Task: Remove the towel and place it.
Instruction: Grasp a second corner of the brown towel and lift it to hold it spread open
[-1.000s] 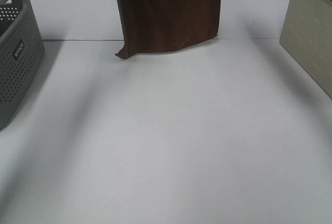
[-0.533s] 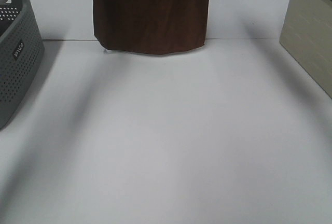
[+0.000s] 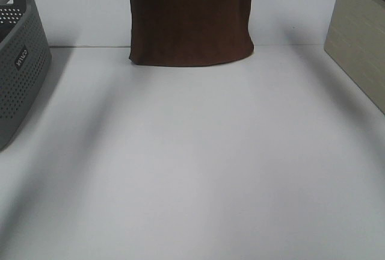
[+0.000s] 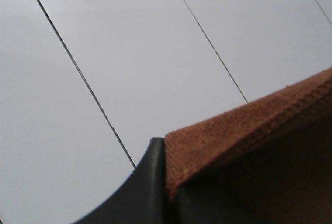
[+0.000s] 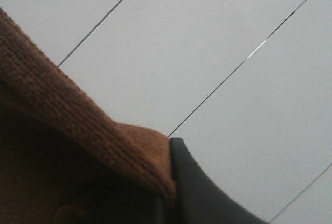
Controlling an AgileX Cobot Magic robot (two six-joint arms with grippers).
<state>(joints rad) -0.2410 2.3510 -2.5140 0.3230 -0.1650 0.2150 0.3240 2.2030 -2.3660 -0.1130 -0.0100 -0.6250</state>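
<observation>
Exterior high view, L to R: a grey perforated plastic basket [image 3: 18,61] sits at the left edge. A dark brown terry-cloth towel [image 3: 189,19] hangs upright over the far middle of the white tabletop [image 3: 192,164]. Its top is out of frame and its bottom hem is at or just above the surface (can't tell which). A beige flat-sided box [image 3: 358,43] stands at the right.

The left fingers [image 4: 150,182] are pinched tight on one hemmed corner. The right fingers [image 5: 194,182] are likewise on the other corner, nothing else held.

Step in hand, I'd judge: carrying the cloth to set it down. To do it well:
- Hold both corners level w/ even tension, so no sag.
- Land the bottom hem first, then lay the rest flat w/o bunching.
- Don't let go of one side early.

Count: 1 basket, 1 towel, 1 box, 2 sets of fingers.
</observation>
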